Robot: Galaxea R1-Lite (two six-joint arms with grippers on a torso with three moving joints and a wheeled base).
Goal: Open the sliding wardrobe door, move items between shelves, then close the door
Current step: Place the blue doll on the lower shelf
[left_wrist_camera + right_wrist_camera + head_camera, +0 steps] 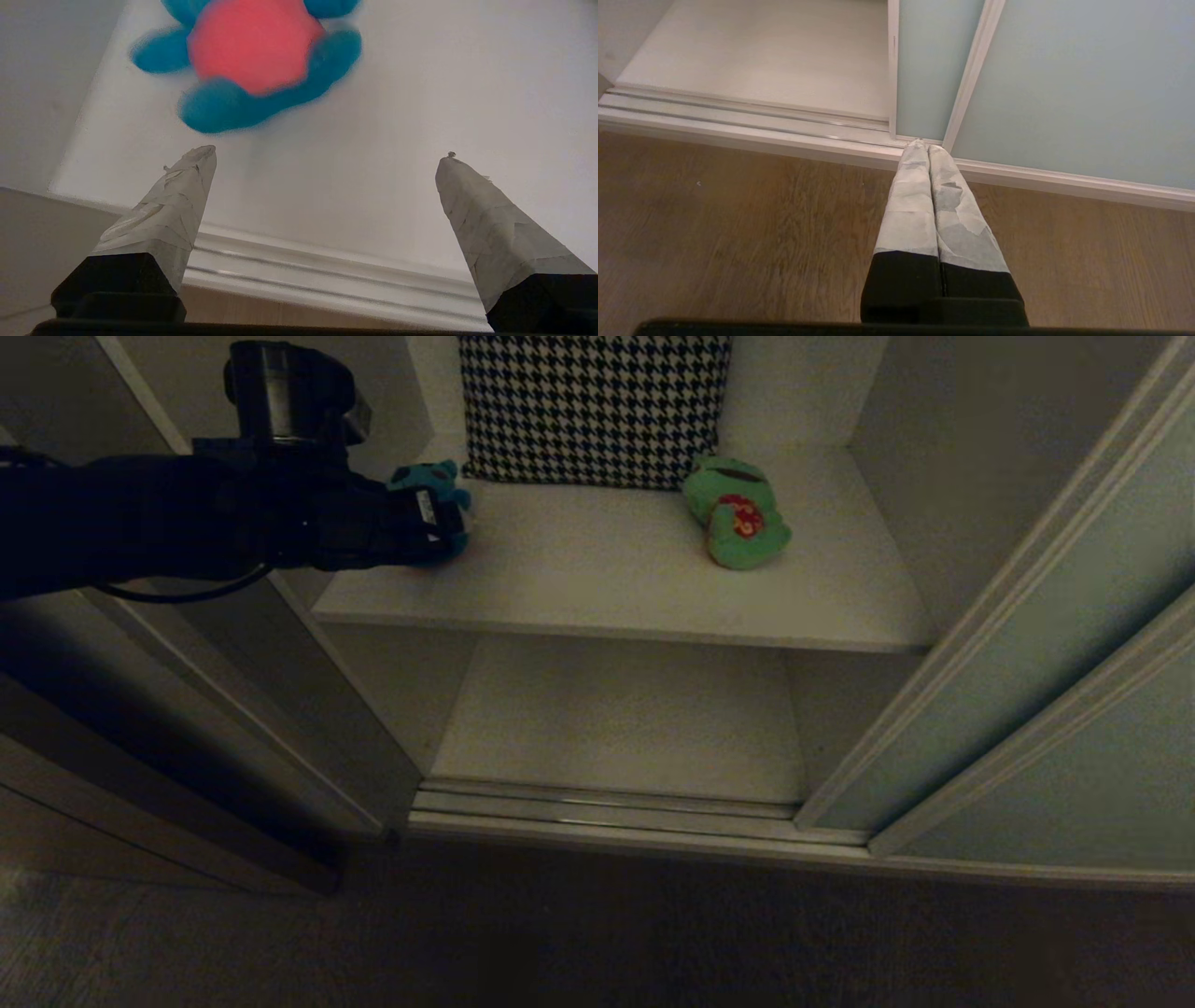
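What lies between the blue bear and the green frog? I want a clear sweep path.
Only bare white shelf lies between the bear and the frog, per the head view; the houndstooth cushion stands behind.

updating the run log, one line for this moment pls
door open | left tool open by teal bear, upper shelf | frog same shelf | right tool shut, parked

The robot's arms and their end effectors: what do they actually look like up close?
The left arm is bulky and black, with a boxy black camera unit on top and a thin black cable looping beneath it. The left end effector has two tapering fingers, black at the base and wrapped in pale grey tape towards the tips. The right end effector has the same taped fingers on black bases.
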